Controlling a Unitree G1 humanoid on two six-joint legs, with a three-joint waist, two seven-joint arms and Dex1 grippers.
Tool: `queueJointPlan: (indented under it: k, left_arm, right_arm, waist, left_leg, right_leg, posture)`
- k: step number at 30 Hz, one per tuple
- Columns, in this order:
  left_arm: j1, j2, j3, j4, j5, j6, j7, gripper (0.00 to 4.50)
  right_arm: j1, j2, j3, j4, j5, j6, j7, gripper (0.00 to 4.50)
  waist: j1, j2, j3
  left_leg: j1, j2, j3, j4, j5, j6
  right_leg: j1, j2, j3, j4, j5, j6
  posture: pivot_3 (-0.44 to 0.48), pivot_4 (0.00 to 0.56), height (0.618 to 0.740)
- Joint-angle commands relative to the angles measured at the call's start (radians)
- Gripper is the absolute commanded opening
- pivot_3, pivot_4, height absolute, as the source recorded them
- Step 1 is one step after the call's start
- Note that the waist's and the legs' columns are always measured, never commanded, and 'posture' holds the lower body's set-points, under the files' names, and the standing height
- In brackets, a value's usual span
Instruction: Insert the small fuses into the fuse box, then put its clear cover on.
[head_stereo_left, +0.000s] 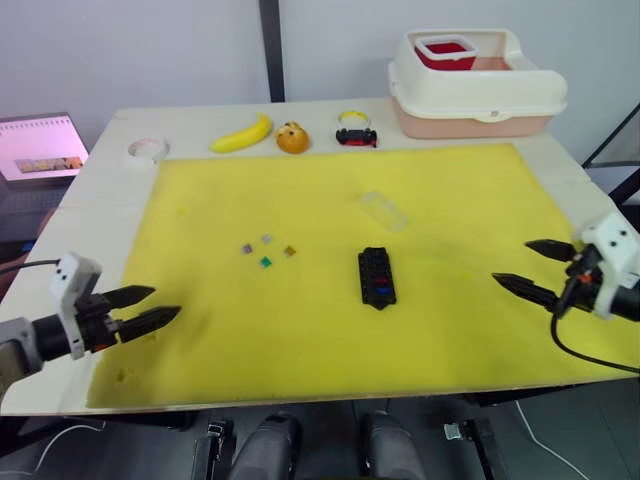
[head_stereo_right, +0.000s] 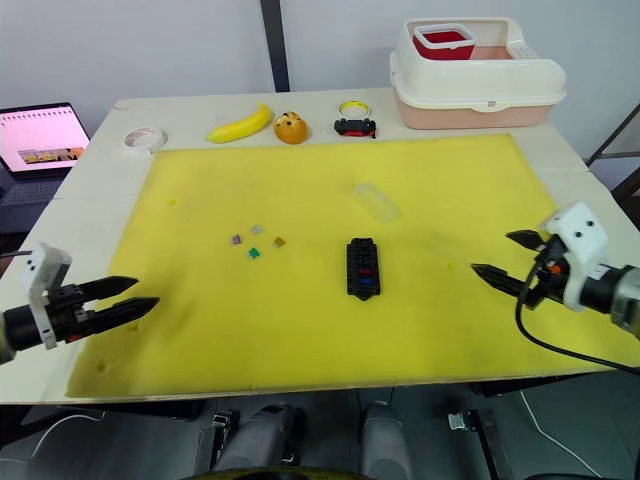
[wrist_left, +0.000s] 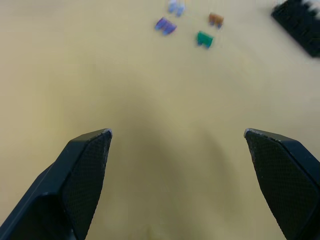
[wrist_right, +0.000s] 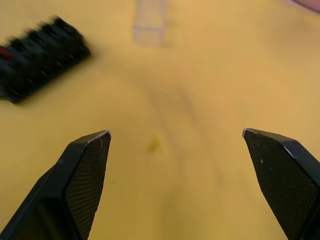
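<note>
Left claw: my left gripper (head_stereo_left: 158, 305) hangs over the near left edge of the yellow mat (head_stereo_left: 460, 200), fingers spread apart, holding nothing.
Right claw: my right gripper (head_stereo_left: 525, 265) hangs over the mat's right edge, fingers wide apart, nothing between them.
Fuse box: black fuse box (head_stereo_left: 377, 277) lies mid-mat, a red and a blue fuse already seated in its slots.
Loose fuses: four small fuses (head_stereo_left: 267, 250) in a cluster left of the box, apart from it; purple, grey, green, brown-yellow.
Cover: clear cover (head_stereo_left: 383, 210) flat on the mat beyond the box, not touching it.
Back of table: banana (head_stereo_left: 242, 134), orange (head_stereo_left: 292, 138), tape roll (head_stereo_left: 147, 149), cream bin (head_stereo_left: 475, 85).
</note>
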Motion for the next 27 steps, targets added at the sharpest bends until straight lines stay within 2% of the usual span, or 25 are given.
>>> queueJointPlan:
  k: [1,5,10,14,21,27]
  left_arm:
    - [-0.089,-0.001,-0.012,0.008,-0.116,0.154,0.053,4.5]
    - [-0.231,-0.068,-0.032,0.081,-0.233,0.374,0.169,4.5]
    - [-0.361,-0.208,-0.021,0.187,-0.265,0.529,0.34,4.5]
    - [-0.455,-0.317,0.08,0.296,-0.288,0.66,0.465,4.5]
    - [-0.521,-0.426,0.16,0.393,-0.315,0.684,0.65,4.5]
    - [-0.534,-0.499,0.168,0.393,-0.292,0.684,0.722,4.5]
  right_arm:
    - [-0.084,0.018,0.061,-0.121,0.093,0.058,-0.022,4.48]
    - [-0.202,0.067,0.178,-0.207,0.178,0.129,-0.056,4.48]
    - [-0.338,0.158,0.329,-0.239,0.201,0.162,-0.107,4.48]
    - [-0.407,0.221,0.411,-0.223,0.183,0.162,-0.137,4.48]
    - [-0.437,0.276,0.509,-0.185,0.119,0.112,-0.15,4.48]
    - [-0.449,0.305,0.54,-0.154,0.077,0.088,-0.159,4.48]
  waist:
    - [-0.002,0.0,0.0]
    - [-0.007,0.0,0.0]
    - [-0.005,-0.001,0.0]
    - [-0.002,-0.001,0.0]
    - [-0.002,-0.002,-0.001]
    - [0.002,-0.002,-0.001]
  left_leg:
    - [0.0,0.0,0.0,0.0,0.0,0.0]
    - [0.0,0.0,0.0,0.0,0.002,-0.004]
    - [0.0,0.0,0.0,0.001,0.003,-0.005]
    - [-0.001,0.0,-0.001,0.001,0.004,-0.007]
    - [-0.001,-0.001,-0.001,0.001,0.004,-0.008]
    - [-0.001,-0.001,-0.001,0.001,0.005,-0.008]
  right_leg:
    - [-0.001,0.0,0.0,0.0,0.0,0.0]
    - [-0.002,0.0,0.0,0.0,0.0,0.0]
    - [-0.002,0.001,0.0,0.001,0.0,0.0]
    - [-0.002,0.001,0.0,0.002,0.0,0.0]
    - [-0.003,0.001,0.0,0.002,0.0,0.0]
    - [-0.003,0.0,0.0,0.003,0.0,0.0]
  posture:
    - [0.0,0.15,0.74]
    - [0.0,0.15,0.74]
    - [0.0,0.15,0.74]
    - [0.0,0.15,0.74]
    - [0.0,0.15,0.74]
    - [0.0,0.15,0.74]
